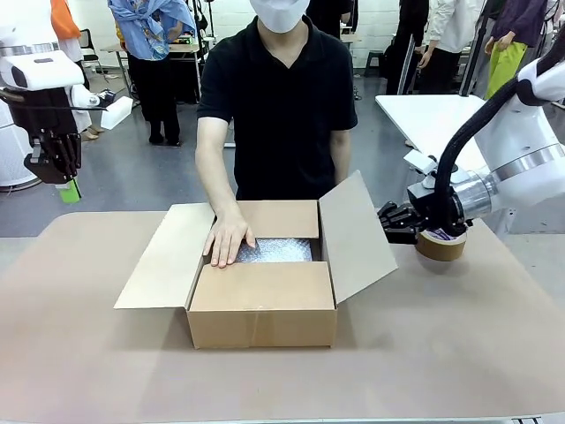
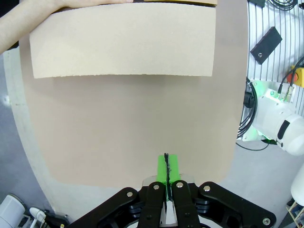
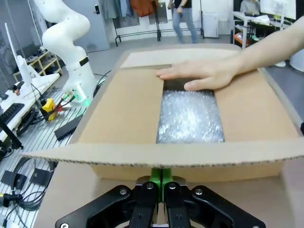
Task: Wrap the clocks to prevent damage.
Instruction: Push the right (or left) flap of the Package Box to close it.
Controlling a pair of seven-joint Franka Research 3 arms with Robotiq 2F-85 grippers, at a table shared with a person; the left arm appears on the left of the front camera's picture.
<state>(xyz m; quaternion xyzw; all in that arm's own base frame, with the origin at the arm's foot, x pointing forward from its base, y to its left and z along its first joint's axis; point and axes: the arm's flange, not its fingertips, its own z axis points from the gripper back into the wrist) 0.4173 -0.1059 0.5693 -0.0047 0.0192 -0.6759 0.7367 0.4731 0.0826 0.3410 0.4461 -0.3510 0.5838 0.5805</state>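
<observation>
An open cardboard box [image 1: 262, 305] stands mid-table. Inside lies a bubble-wrap bundle [image 1: 274, 251], also plain in the right wrist view [image 3: 190, 116]; no clock face shows through it. The person's hand [image 1: 228, 238] rests flat on the box's near-left inner flap, by the wrap. My left gripper [image 1: 69, 190] hangs high at the far left, away from the box, green pads pressed together [image 2: 166, 173] and holding nothing. My right gripper [image 1: 383, 221] is level just outside the raised right flap [image 1: 357, 234], shut and empty [image 3: 161, 178].
A brown tape roll [image 1: 441, 245] sits under my right wrist; I cannot tell whether it touches the arm. The box's left flap [image 1: 163, 256] lies spread over the table [image 1: 88, 371]. Other people stand behind the person.
</observation>
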